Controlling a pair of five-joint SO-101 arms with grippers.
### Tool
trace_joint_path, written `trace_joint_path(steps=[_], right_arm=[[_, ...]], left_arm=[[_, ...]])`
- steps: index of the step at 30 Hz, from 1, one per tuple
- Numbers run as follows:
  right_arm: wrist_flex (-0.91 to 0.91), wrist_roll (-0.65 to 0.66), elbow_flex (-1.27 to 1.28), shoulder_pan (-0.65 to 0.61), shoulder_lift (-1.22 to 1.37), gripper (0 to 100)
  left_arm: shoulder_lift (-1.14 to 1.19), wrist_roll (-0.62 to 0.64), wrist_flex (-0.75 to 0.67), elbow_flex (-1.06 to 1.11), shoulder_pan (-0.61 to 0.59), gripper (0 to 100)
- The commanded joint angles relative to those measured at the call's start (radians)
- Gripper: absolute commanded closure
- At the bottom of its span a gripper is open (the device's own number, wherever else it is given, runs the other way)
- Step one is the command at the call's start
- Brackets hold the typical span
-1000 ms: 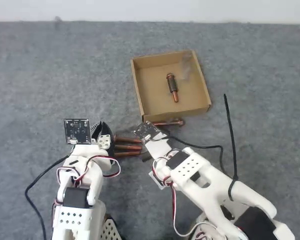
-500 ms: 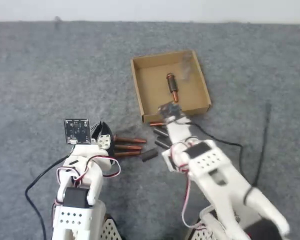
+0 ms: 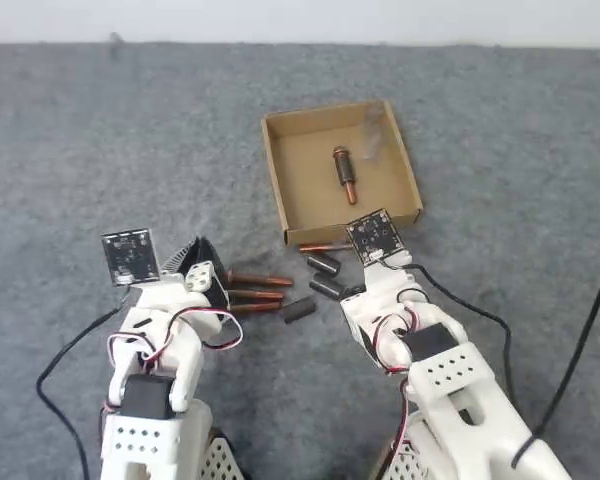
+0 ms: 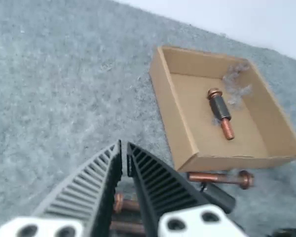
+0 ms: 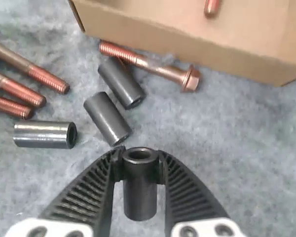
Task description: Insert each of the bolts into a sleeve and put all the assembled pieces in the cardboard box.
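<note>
Sleeve point(image 5: 138, 182) clamped in right gripper point(image 5: 138, 160), jaws closed on its sides, sleeve lying along the jaws with its open bore at the fingertips; it hangs over the grey carpet point(image 5: 246, 148), near the front wall of the cardboard box point(image 5: 197, 47) and outside it. Three loose sleeves on the carpet just past the fingertips: two side by side at a slant point(image 5: 121, 83) point(image 5: 107, 118), a third point(image 5: 44, 135) lying a little apart from them. Single bolt point(image 5: 148, 64) flat on the carpet just beside the box's front wall, roughly parallel to it, hex head at the end nearer the right arm. Three more bolts point(image 3: 255, 294) lie roughly parallel to each other between the two arms, heads toward the left gripper point(image 4: 124, 148), threaded ends toward the loose sleeves. Left gripper jaws pressed together with only a thin slit, tips over the head ends of those bolts, pointing toward the box. Inside the box, one assembled piece point(image 4: 219, 111), a bolt in a dark sleeve, lies flat near the middle of the floor
</note>
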Motion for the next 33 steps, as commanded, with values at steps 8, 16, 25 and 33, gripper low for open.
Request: trace_joint_path(steps=[8,16,25,33], right_arm=[[-0.025,0.023,-0.006,0.021,-0.039,97.1],[-0.028,0.025,-0.006,0.021,-0.039,97.1],[-0.028,0.025,-0.005,0.021,-0.039,97.1],[-0.030,0.091,-0.005,0.021,-0.039,97.1]], left_arm=[[0.002,0.012,0.087,-0.214,0.048,99],[0.387,0.012,0.080,-0.430,0.048,99],[0.778,0.210,0.080,-0.644,0.048,99],[0.970,0.423,0.086,-0.673,0.109,99]])
